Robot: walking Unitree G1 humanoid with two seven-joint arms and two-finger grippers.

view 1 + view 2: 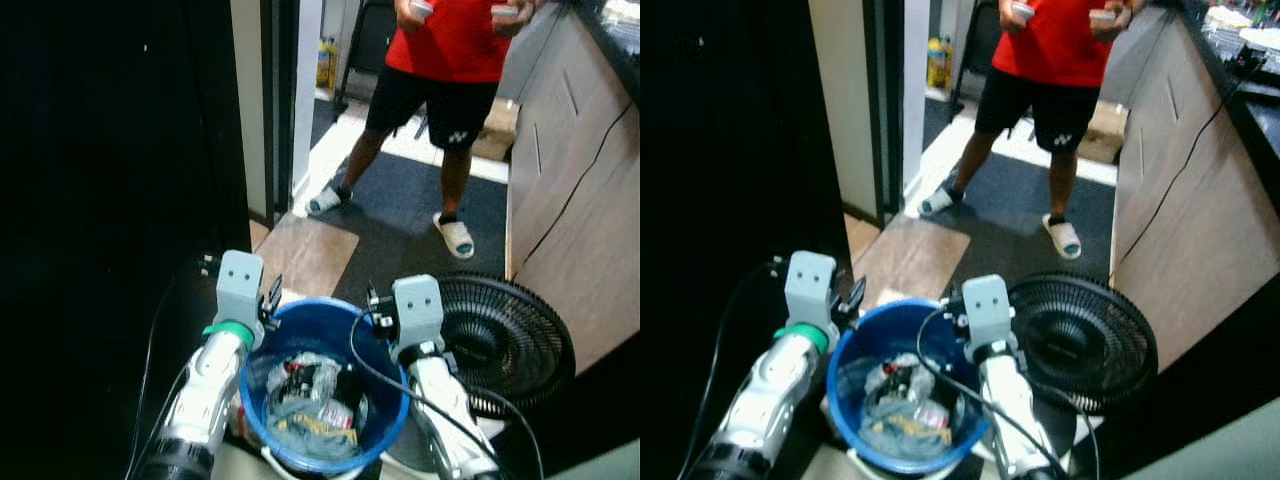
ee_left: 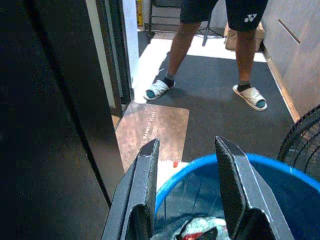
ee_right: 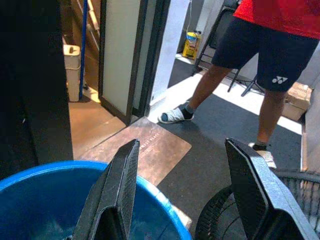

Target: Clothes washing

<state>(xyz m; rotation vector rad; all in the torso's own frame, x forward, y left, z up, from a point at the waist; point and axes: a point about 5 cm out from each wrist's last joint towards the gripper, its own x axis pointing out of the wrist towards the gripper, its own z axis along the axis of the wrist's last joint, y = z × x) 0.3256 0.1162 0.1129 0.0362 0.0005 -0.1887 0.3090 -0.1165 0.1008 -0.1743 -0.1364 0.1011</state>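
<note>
A blue bucket [image 1: 325, 385] holding crumpled clothes [image 1: 305, 400] sits on the floor between the robot's two forearms, beside a black fan [image 1: 505, 335] lying at its right. The head views show both silver arms reaching forward at either side of the bucket's rim. The left wrist view shows the left gripper [image 2: 187, 187] with its fingers set narrowly apart at the bucket's far left rim, holding nothing; the right wrist view shows the right gripper [image 3: 187, 192] spread wide above the rim, also holding nothing. Ahead, a person in a red shirt [image 1: 450, 40] stands on a dark mat [image 1: 420, 215] past a brown doormat [image 2: 152, 130].
</note>
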